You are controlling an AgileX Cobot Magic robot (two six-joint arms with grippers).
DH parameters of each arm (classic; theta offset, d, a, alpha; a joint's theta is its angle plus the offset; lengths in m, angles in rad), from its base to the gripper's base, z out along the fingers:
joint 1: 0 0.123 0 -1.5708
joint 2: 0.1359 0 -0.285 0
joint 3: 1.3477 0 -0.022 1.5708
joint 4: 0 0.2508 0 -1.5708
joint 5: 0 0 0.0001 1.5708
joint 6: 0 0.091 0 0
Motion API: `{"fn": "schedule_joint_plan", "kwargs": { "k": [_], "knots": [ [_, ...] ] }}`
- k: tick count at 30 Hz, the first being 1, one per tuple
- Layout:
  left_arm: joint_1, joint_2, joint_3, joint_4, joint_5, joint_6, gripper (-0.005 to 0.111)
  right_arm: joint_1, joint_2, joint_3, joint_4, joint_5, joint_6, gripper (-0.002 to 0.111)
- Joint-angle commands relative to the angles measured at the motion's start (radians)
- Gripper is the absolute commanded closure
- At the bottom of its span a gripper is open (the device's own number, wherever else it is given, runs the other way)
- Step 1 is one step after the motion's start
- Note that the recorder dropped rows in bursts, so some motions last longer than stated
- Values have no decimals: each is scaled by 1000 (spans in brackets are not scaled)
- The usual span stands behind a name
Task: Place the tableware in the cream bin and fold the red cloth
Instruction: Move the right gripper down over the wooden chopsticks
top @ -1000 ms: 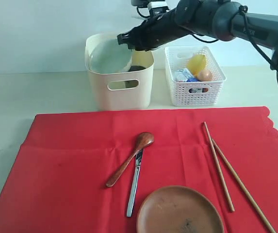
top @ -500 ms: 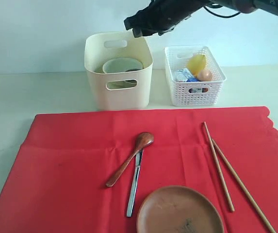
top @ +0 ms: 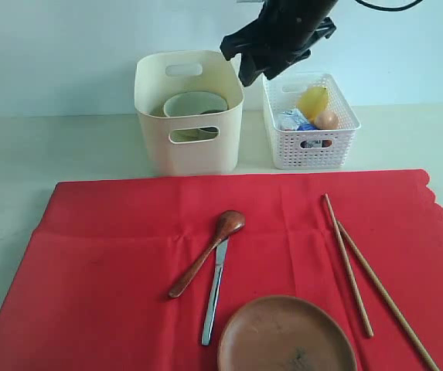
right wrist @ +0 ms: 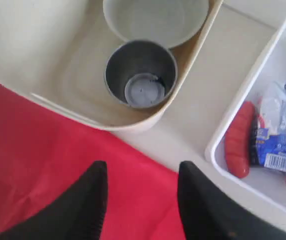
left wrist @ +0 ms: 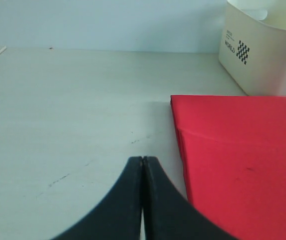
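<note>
The cream bin (top: 189, 147) stands behind the red cloth (top: 113, 263); the pale bowl (top: 195, 103) lies inside it. The right wrist view shows that bowl (right wrist: 155, 20) next to the steel cup (right wrist: 141, 74) on the bin's floor. My right gripper (top: 253, 68) hangs open and empty above the gap between bin and basket. On the cloth lie the wooden spoon (top: 204, 255), the knife (top: 214, 297), the brown plate (top: 287, 336) and two chopsticks (top: 349, 267). My left gripper (left wrist: 143, 159) is shut and empty over bare table beside the cloth's edge (left wrist: 242, 165).
A white lattice basket (top: 343, 147) right of the bin holds a lemon (top: 314, 100), an egg (top: 327, 119), a sausage (right wrist: 239, 141) and a milk carton (right wrist: 281, 142). Bare pale table (top: 20, 154) lies left of the bin and cloth.
The right gripper let the bowl go into the cream bin, opened, rose out of it and shifted right toward the basket. The left gripper stayed still.
</note>
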State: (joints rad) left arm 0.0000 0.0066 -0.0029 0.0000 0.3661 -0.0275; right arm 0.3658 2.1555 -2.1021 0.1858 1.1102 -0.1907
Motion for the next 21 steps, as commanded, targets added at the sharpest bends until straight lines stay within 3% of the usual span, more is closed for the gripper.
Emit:
{"fn": "schedule_joint_plan", "kwargs": {
  "k": [1,7,10,14,21],
  "knots": [
    [-1,-7,3,0,-13,4,107,-4,-16,1,-48,106,40,65],
    [-1,-7,3,0,-13,4,107,-4,-20,11,-95,111,95,65],
    [-1,-7,3,0,-13,4,107,-4,-59,99,-95,111,99,65],
    [-1,-7,3,0,-13,4,107,-4,-165,308,-133,111,99,65],
    [-1,-7,3,0,-13,4,107,-4,-405,763,-186,-128,107,65]
  ]
}}
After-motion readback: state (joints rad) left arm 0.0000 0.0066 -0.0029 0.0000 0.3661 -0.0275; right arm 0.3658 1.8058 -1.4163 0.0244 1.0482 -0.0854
